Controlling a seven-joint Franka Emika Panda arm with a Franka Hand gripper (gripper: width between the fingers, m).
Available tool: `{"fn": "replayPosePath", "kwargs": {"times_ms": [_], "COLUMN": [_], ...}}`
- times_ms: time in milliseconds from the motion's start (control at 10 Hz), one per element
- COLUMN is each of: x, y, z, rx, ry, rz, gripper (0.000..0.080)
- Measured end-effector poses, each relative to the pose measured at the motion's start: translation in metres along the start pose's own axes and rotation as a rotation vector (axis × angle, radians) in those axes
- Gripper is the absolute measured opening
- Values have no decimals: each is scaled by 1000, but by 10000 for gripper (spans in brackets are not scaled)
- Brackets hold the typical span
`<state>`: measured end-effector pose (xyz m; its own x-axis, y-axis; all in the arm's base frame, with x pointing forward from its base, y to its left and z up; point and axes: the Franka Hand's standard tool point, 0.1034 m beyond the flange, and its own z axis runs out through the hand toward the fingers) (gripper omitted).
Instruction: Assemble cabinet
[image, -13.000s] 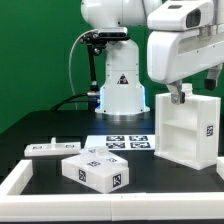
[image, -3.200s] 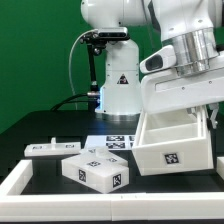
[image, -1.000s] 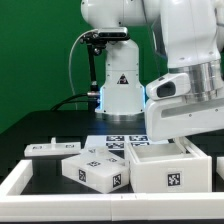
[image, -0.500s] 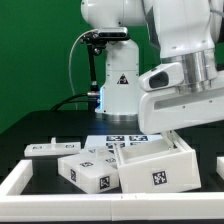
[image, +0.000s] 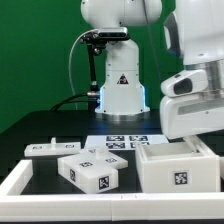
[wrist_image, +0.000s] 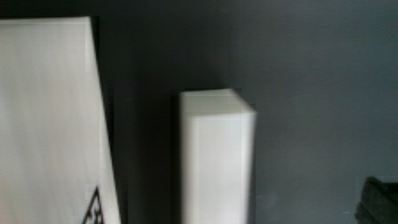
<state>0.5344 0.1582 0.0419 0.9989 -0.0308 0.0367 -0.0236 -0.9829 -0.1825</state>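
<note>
- The cabinet body (image: 178, 168) lies low on the black table (image: 40, 125), at the near right of the exterior view, with one square black-and-white tag on the face turned toward the camera.
- The gripper (image: 190, 138) hangs straight over the far right part of that body, very close to its top edge. The bulky white housing of the arm fills the space above it.
- The fingers are wide apart and not clamped on anything.
- A small box (image: 90, 172) (white, with tags on its top and near face) sits to the left of the body, near it but apart.
- A flat piece (image: 52, 148) lies farther left and a little farther back, flat on the table.
- The marker board (image: 125, 142) lies flat in the middle, behind the small box and just left of the body's far corner.
- The robot base (image: 120, 90), with its triangle sticker, stands at the far middle.
- In the wrist view a wide white panel (wrist_image: 45, 110) and a narrow white slab (wrist_image: 217, 160) stand side by side with a dark gap between them. A scrap of tag pattern shows low on the panel. I cannot tell which parts these are.
</note>
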Motion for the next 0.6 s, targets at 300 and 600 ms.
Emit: {"fn": "replayPosePath", "kwargs": {"times_ms": [300, 600], "x": [2, 0], "y": [17, 26], "z": [3, 8], "rx": [-2, -4], "ry": [-5, -14], "rz": [-48, -56], "gripper": [798, 798]}}
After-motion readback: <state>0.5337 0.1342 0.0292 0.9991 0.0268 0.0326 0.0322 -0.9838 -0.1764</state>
